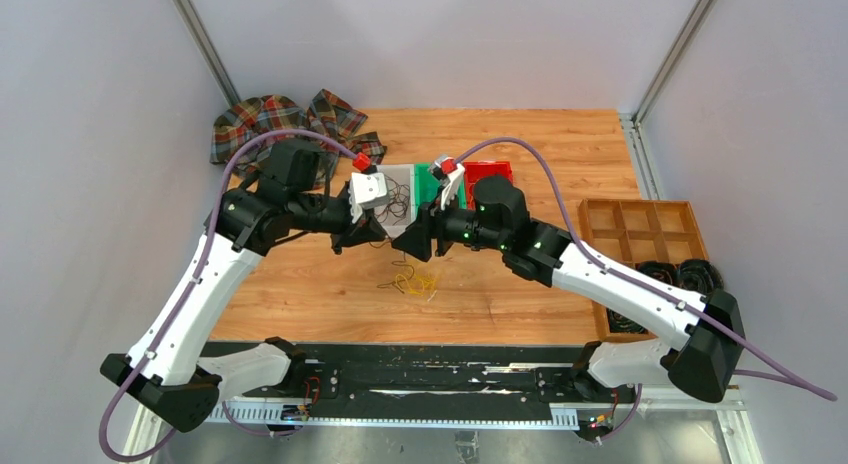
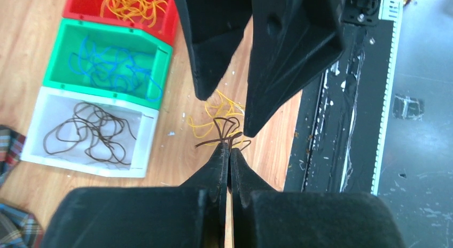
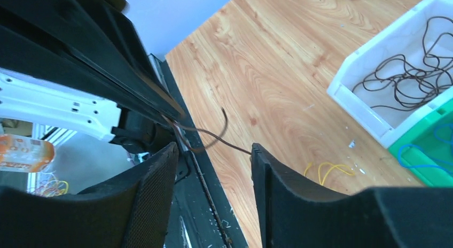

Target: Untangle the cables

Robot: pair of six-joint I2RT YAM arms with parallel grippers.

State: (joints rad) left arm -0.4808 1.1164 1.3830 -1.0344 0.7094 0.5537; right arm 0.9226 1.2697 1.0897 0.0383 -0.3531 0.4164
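My left gripper [image 2: 229,147] is shut on a thin dark brown cable [image 2: 218,131], whose loops stick out past its tips above the table. Facing it, my right gripper [image 3: 213,149] stands open; the same brown cable [image 3: 219,140] runs from the left gripper [image 3: 176,119] across to the tip of one right finger [image 3: 255,152] and touches it. Loose yellow cables [image 2: 213,115] lie on the wood just below. In the top view both grippers, left [image 1: 358,232] and right [image 1: 408,242], meet over the yellow cables [image 1: 412,281].
Three bins stand in a row: a red bin [image 2: 72,13] with yellow cables, a green bin [image 2: 56,53] with blue ones, a white bin [image 2: 37,125] with brown ones. A plaid cloth [image 1: 275,119] lies at the back left. A wooden compartment tray [image 1: 640,224] with black coils [image 1: 680,276] sits on the right.
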